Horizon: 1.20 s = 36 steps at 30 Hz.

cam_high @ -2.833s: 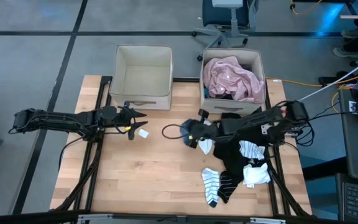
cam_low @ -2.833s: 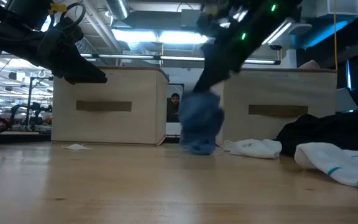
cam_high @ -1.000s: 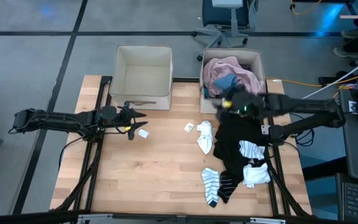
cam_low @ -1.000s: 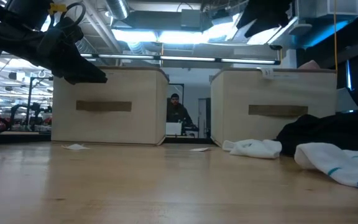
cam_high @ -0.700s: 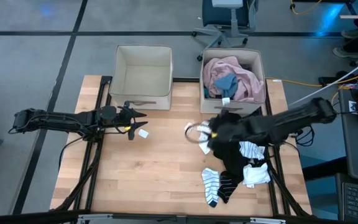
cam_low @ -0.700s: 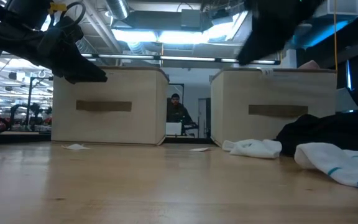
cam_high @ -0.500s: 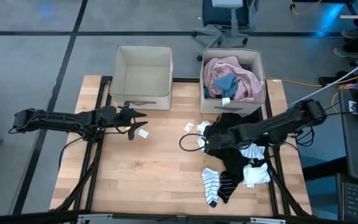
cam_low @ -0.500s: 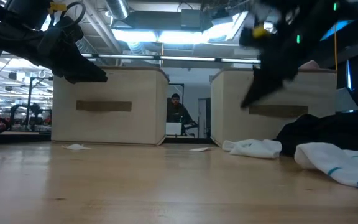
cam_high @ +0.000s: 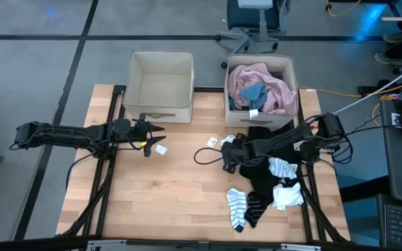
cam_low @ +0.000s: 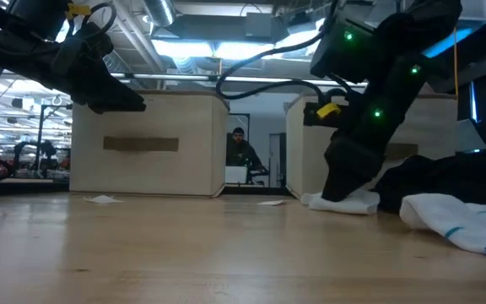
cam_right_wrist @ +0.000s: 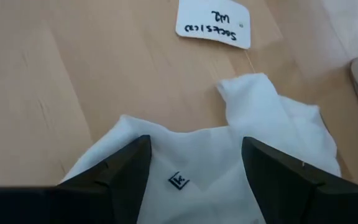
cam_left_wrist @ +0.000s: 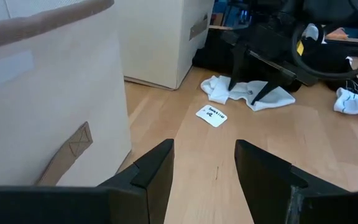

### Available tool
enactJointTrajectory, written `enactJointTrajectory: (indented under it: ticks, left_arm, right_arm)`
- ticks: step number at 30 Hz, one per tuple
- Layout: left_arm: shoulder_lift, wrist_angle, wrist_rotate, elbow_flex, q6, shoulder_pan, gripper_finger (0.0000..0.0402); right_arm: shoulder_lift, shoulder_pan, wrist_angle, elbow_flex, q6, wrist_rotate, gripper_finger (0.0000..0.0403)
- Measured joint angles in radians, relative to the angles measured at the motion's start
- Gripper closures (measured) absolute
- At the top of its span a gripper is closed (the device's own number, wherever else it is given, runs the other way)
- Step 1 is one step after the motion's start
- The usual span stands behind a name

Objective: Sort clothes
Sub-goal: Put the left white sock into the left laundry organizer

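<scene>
A white sock (cam_right_wrist: 272,124) lies flat on the wooden table in front of the right bin (cam_high: 262,120). My right gripper (cam_high: 227,157) is open and tipped steeply down over it, one finger on each side of the sock's middle (cam_left_wrist: 247,93). Beside it lie a black garment (cam_high: 260,171), a striped sock (cam_high: 236,207) and a white sock with teal marks (cam_high: 288,195). A pink shirt (cam_high: 271,84) and a blue piece (cam_high: 252,93) lie in the right bin. My left gripper (cam_high: 157,129) hangs open over the table in front of the left bin (cam_high: 160,84), holding nothing. My right gripper comes at the white sock from above, slanting from the table's right, open fingers spread over its middle (cam_right_wrist: 191,155). The fingertips (cam_low: 337,192) stand right at the cloth (cam_low: 357,203); whether they touch it I cannot tell. The sock lies flat on the table.
The left bin is empty. Two small paper tags (cam_high: 160,149) (cam_high: 213,142) lie on the wood. Bare table spreads across the middle and near left. A person (cam_low: 238,143) shows far off between the bins.
My right gripper has come down from above the right bin toward the table's near side and a little leftward, tipping steeply downward, and now stands low over the white sock. The sock has stayed where it lay.
</scene>
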Motion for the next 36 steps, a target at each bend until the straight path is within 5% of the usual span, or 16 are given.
enactJointTrajectory:
  ticks: [9,23,36]
  left_arm:
    - [0.000,-0.002,0.000,0.000,0.003,0.000,0.0240]
    - [0.000,-0.003,0.000,0.000,0.004,0.000,0.0240]
    - [0.000,-0.003,0.000,0.000,0.003,0.000,0.0240]
  right_arm:
    - [0.020,-0.001,0.003,0.000,0.009,-0.008,0.0177]
    - [0.022,0.000,-0.016,-0.003,0.010,-0.004,0.0386]
    - [0.010,0.001,-0.012,0.001,-0.009,-0.004,0.0394]
